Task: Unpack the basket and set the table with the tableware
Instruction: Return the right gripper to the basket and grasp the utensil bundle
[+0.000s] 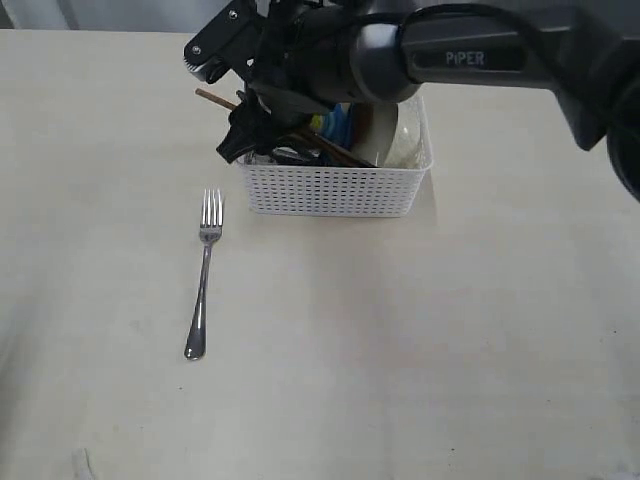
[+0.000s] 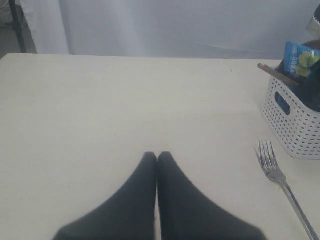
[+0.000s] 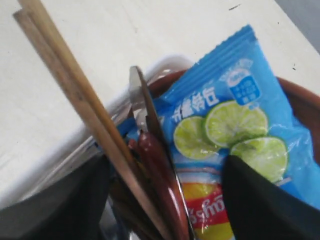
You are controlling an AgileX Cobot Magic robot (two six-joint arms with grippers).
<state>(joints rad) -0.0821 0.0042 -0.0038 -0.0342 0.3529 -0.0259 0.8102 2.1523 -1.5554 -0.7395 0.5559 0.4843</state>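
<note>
The white basket [image 1: 330, 190] stands at the back of the table [image 1: 420, 350]. My right gripper [image 1: 240, 135] is down at the basket's left end, open. In the right wrist view its fingers [image 3: 260, 200] stand wide on either side of the two chopsticks [image 3: 65, 75], the reddish-brown spoon [image 3: 160, 170] and the knife [image 3: 137, 95], gripping none of them. A brown plate [image 3: 300, 100] shows behind the chip bag, and the cream bowl [image 1: 385, 130] leans in the basket. The steel fork [image 1: 204, 275] lies on the table left of the basket. My left gripper [image 2: 157, 156] hovers shut over bare table.
A blue chip bag [image 3: 230, 115] with lime pictures sits upright in the basket against the cutlery. The chopsticks' ends [image 1: 215, 98] stick out past the basket's left rim. The right arm [image 1: 470, 55] spans the back of the table above the basket.
</note>
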